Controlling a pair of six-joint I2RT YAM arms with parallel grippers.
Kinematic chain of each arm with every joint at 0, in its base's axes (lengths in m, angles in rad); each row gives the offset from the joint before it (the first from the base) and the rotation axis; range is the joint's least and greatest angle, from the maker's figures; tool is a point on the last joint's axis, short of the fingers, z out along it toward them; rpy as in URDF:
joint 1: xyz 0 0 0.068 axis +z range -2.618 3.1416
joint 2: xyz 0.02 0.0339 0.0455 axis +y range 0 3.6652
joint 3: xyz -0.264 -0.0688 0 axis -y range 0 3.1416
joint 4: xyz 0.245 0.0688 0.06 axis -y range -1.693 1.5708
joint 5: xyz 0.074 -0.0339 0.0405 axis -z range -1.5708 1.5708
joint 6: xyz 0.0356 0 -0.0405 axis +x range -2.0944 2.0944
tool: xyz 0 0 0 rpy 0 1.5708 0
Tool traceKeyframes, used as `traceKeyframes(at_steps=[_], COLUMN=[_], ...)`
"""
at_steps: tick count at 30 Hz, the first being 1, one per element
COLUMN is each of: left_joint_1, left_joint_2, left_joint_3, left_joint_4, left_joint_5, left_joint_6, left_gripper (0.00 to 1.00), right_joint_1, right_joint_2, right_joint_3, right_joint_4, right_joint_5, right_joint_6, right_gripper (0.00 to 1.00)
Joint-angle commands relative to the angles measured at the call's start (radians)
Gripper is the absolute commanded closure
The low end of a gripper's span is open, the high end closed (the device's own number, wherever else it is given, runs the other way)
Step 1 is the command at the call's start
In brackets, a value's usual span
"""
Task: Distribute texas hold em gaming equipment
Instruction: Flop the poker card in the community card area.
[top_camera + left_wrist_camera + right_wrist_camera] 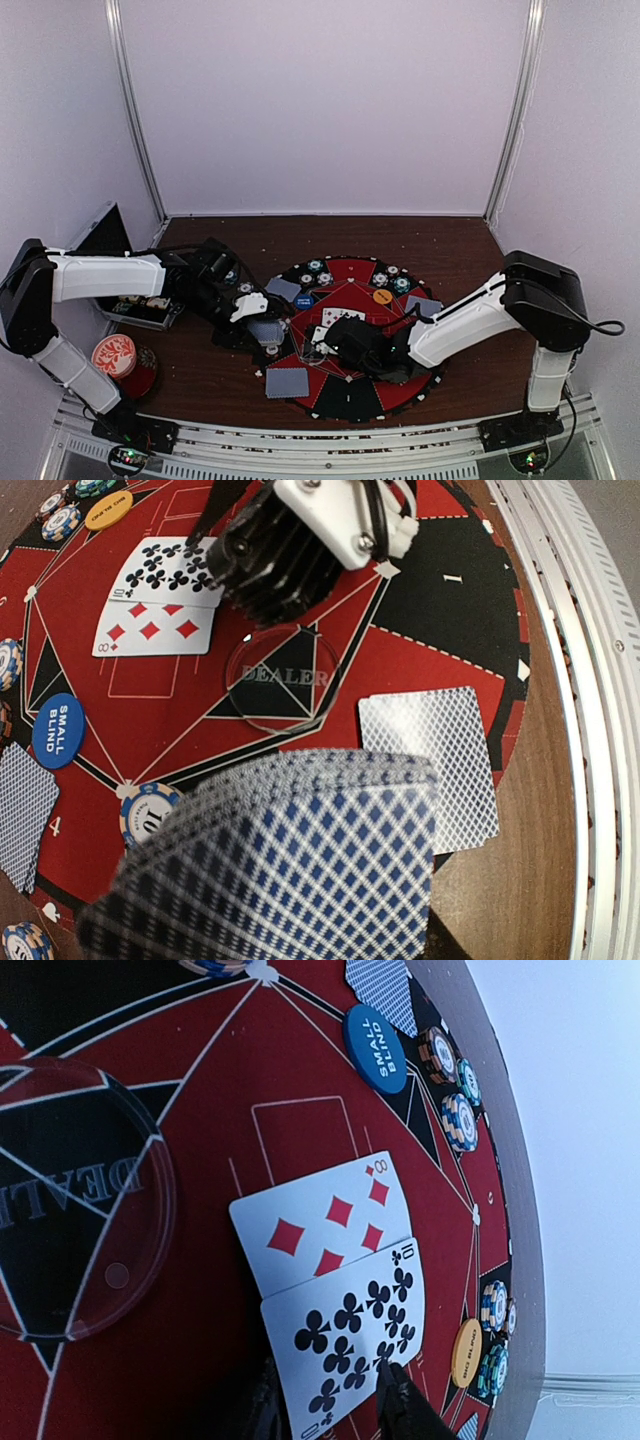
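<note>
Squarely in the middle of the mat (440, 590) lie two face-up cards, the ten of clubs (355, 1335) overlapping the eight of diamonds (325, 1225). The right gripper (335, 1405) stands over the ten's edge, its fingers a narrow way apart and holding nothing. Just near of the cards sits the clear dealer disc (277, 677). To the left, the left gripper (258, 318) is clamped on a stack of grey-blue-backed cards (290, 870).

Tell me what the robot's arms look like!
Both the left arm and right arm have white tube-like links with chunky black joints. A black cable loops off the right one, the fingers are black, and tiny green lights glow at the bases.
</note>
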Motion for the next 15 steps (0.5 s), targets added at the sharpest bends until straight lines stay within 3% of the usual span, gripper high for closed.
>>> traceKeyframes(at_steps=[1,11,15], left_joint_1=[0.001,0.001,0.002], left_joint_2=[-0.013,-0.013,-0.013], left_joint_3=[0.005,0.006,0.006], left_joint_4=[0.012,0.011,0.010], left_joint_5=[0.028,0.029,0.029], left_joint_6=[0.011,0.012,0.012], left_gripper=[0.61,0.61,0.61], right_joint_1=[0.016,0.039,0.039], right_joint_2=[-0.047,-0.191,-0.362], right_joint_3=[0.024,0.042,0.022], right_joint_4=[-0.044,-0.128,-0.159], right_joint_5=[0.005,0.031,-0.019], right_joint_6=[0.024,0.114,0.226], right_gripper=[0.62,0.54,0.32])
